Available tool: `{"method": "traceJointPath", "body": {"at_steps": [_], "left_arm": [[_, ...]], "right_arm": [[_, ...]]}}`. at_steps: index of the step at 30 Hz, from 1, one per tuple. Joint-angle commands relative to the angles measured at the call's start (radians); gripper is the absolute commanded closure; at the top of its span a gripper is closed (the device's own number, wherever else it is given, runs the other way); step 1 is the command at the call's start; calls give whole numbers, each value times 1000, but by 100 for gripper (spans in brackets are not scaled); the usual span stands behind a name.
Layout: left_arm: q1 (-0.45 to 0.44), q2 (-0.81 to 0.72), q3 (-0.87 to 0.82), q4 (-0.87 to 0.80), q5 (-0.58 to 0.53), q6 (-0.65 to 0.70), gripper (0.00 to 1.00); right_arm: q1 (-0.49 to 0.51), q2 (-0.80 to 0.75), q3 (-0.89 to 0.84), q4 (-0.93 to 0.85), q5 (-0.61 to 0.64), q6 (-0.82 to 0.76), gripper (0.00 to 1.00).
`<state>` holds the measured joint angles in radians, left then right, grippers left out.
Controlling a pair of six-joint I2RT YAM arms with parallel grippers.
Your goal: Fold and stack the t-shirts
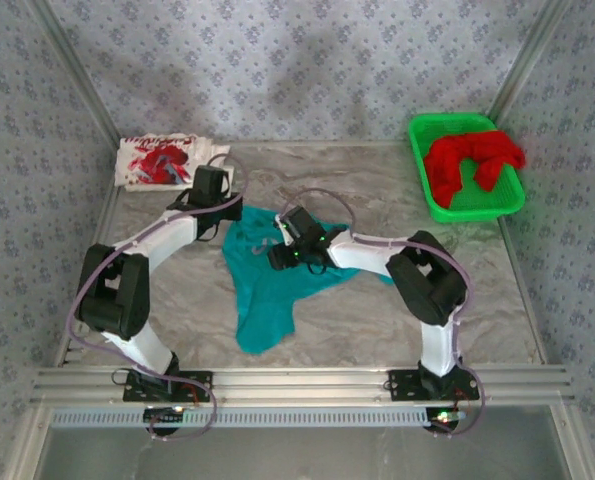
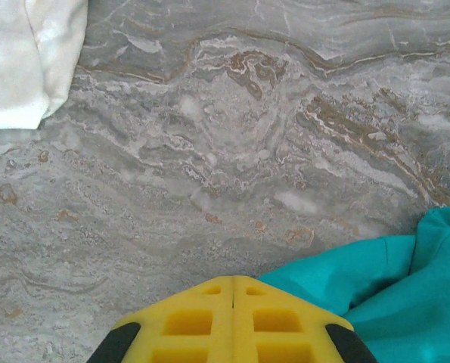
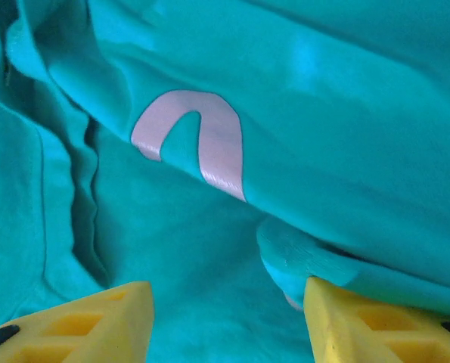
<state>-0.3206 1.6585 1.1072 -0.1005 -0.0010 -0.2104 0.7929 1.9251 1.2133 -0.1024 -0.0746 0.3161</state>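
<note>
1. The teal shirt (image 1: 265,280) lies crumpled and unfolded at the middle of the counter (image 1: 377,330). In the right wrist view a white curved letter (image 3: 198,136) shows among deep creases.
2. Its long axis runs far to near. It is broad at the far end and narrows to a tail pointing at the near edge. A smaller flap reaches right under the right arm (image 1: 362,250).
3. The right jaws stand partly open just above the teal cloth, holding nothing. A raised fold sits by one finger (image 3: 361,318), perhaps touching it; the close view makes that hard to judge.
4. The left jaws are pressed together and empty, over bare counter just beside the teal shirt's far-left edge.
5. The white shirt (image 1: 162,162), red print up, lies flat in the far-left corner, near the left jaws.
6. The red shirt (image 1: 472,160) is bunched in a green basket (image 1: 477,206) at the far right, well apart from the others.
</note>
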Motion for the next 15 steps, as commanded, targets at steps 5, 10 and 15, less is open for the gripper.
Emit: {"method": "traceJointPath", "body": {"at_steps": [5,10,15], "left_arm": [[10,-27,7,21,-13,-13,100],[20,-56,-22,24,-22,-15,100],[46,-112,-64,29,-30,-11,100]], "right_arm": [[-13,43,56,0,231,20,54],[-47,18,51,-9,293,45,90],[-96,-127,-11,-6,300,-4,100]]}}
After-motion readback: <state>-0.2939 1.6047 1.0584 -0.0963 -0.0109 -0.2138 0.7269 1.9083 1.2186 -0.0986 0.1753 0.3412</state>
